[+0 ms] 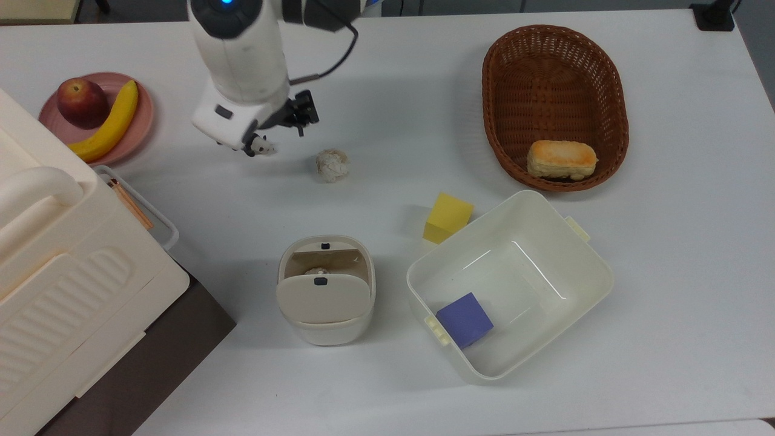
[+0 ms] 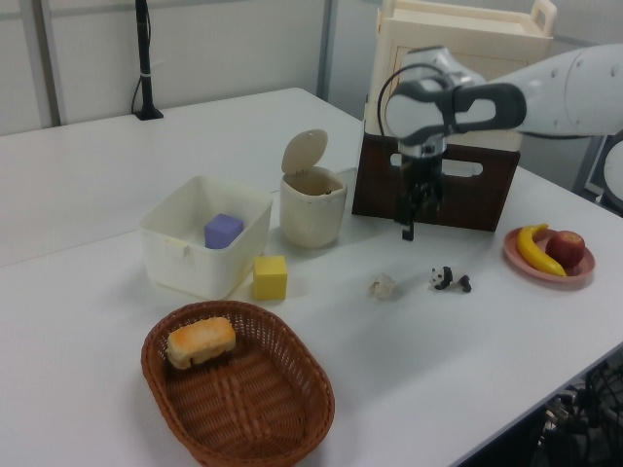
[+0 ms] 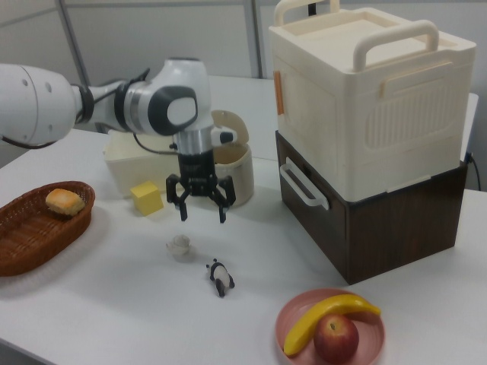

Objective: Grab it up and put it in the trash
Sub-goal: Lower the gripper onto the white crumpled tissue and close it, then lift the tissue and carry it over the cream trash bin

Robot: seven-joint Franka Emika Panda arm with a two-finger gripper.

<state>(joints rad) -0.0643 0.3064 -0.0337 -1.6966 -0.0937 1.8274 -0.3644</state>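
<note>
White table [image 1: 666, 303], my arm over it. Small lidded bin [image 1: 326, 290], flap up, near the tub. Claw [image 3: 202, 205] hangs above the surface, fingers spread apart, gripping nothing. Paper ball [image 3: 180, 246] lies on the table, below and slightly toward the right view's left of the claw, untouched, beside the panda [image 3: 221, 277].

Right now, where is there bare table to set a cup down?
Bare: past the brown wicker basket and cream open tub toward the top view's right edge. Crowded: around the crumpled paper ball and toy panda.
</note>
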